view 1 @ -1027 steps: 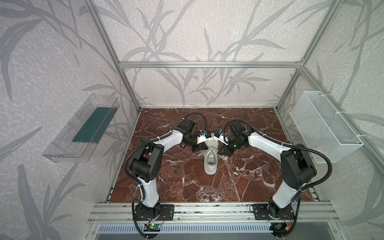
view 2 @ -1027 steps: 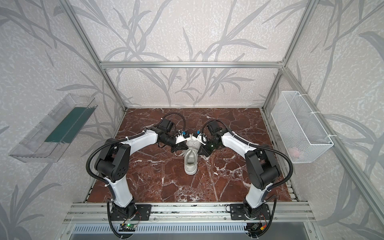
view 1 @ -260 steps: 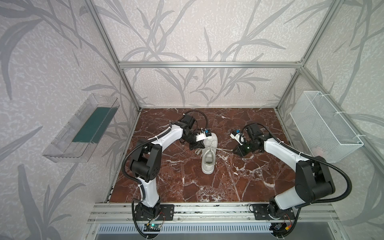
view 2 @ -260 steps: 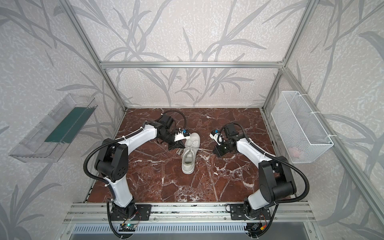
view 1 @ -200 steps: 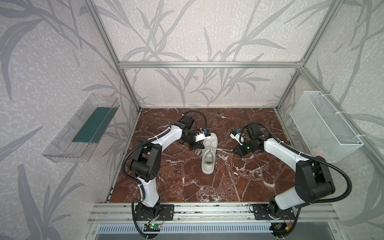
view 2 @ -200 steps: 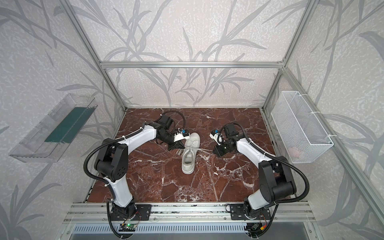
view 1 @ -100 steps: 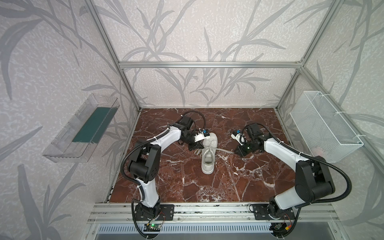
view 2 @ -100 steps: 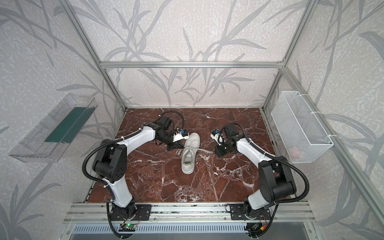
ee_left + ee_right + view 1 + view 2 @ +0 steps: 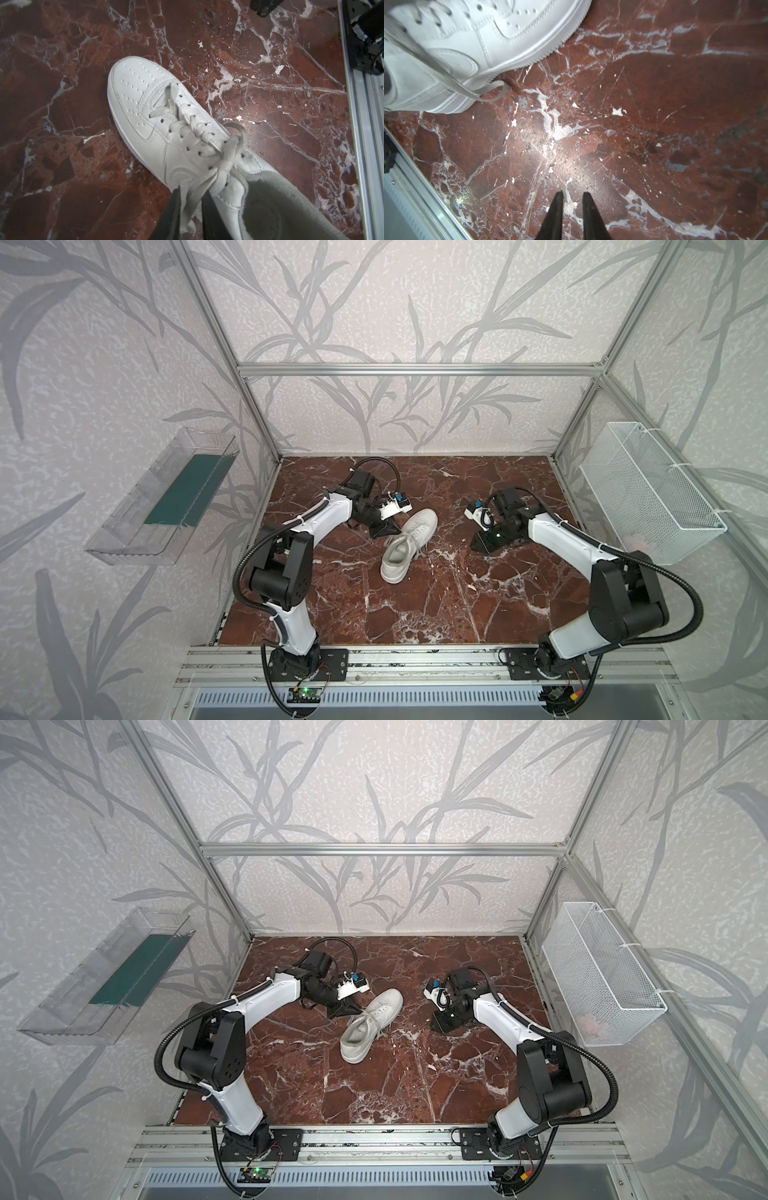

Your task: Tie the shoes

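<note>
item: sneaker [image 9: 405, 545] [image 9: 370, 1023], single, all white, thick white sole, grey-white lining.
place: upright on its sole on the red marble table [image 9: 415, 614], near the middle in both top views. toe points to 1 o'clock, heel to 7 o'clock.
laces [image 9: 226, 158]: off-white, flat, crossed up the eyelets and gathered in a knot at the top of the tongue. one loop runs from the knot toward the left gripper. another loop [image 9: 496, 89] hangs over the opposite flank and touches the table beside the sole.

item: left gripper [image 9: 384, 531] [image 9: 345, 1009] [image 9: 191, 190].
place: at 10 o'clock of the sneaker's collar, right beside it.
state: black fingers [image 9: 175, 209] parted a little, with a lace loop lying in the gap between them. nothing else in the gap.

item: right gripper [image 9: 478, 542] [image 9: 436, 1027] [image 9: 572, 194].
place: at 3 o'clock of the sneaker, well apart from it, low over the table.
state: fingers [image 9: 589, 212] parted a little, only bare marble between them. holds nothing. the sneaker [image 9: 467, 41] shows in this wrist view away from the tips.

item: white wire basket [image 9: 648, 489], on the side wall at 3 o'clock.
item: clear tray [image 9: 166, 497] with a dark green floor, on the side wall at 9 o'clock.
</note>
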`<state>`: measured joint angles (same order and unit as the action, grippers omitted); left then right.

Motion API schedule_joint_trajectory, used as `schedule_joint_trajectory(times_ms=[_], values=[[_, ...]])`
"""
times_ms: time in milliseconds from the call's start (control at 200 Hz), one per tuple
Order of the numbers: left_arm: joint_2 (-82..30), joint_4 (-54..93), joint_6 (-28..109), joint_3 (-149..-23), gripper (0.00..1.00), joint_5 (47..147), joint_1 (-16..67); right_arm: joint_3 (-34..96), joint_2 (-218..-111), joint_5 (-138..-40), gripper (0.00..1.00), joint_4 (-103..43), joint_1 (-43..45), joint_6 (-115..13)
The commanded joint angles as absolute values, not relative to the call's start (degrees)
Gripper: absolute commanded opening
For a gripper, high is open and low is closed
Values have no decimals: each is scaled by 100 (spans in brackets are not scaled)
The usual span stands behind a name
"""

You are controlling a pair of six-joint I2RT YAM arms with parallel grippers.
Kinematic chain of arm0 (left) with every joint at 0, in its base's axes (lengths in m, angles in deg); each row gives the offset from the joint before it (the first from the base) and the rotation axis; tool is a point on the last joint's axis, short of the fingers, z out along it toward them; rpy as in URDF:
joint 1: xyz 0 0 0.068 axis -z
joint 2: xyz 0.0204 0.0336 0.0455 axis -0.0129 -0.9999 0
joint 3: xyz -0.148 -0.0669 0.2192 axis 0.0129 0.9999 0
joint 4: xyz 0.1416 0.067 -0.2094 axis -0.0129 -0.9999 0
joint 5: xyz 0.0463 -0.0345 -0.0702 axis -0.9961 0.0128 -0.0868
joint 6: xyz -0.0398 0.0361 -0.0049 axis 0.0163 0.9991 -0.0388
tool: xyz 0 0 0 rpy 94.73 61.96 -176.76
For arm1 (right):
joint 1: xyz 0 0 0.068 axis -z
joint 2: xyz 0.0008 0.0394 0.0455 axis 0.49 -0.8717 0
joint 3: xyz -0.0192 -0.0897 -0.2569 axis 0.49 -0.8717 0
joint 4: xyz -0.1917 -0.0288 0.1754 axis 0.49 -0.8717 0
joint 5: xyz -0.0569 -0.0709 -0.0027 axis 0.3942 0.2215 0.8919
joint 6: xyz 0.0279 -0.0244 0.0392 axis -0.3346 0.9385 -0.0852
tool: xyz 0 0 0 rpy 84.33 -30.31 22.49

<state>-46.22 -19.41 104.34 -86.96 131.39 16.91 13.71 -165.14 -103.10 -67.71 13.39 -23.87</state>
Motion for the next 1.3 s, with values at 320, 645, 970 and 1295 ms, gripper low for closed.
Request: schedule_joint_trajectory(times_ms=[320, 645, 970, 1295], values=[[-3516, -1217, 9488, -7951, 69, 12445, 1631, 1351, -15981, -10712, 38, -6960, 1352, -2657], [-2725, -998, 8146, -7001, 74, 10427, 1720, 1271, -15811, -10795, 38, -6948, 1299, -2738], [-2548, -682, 7287, -6449, 74, 10759, 2544, 1219, -15758, -10805, 38, -6928, 1207, -2756], [-2263, -44, 6385, -6148, 74, 11200, 3013, 1226, -15783, -10849, 38, -6905, 1142, -2712]])
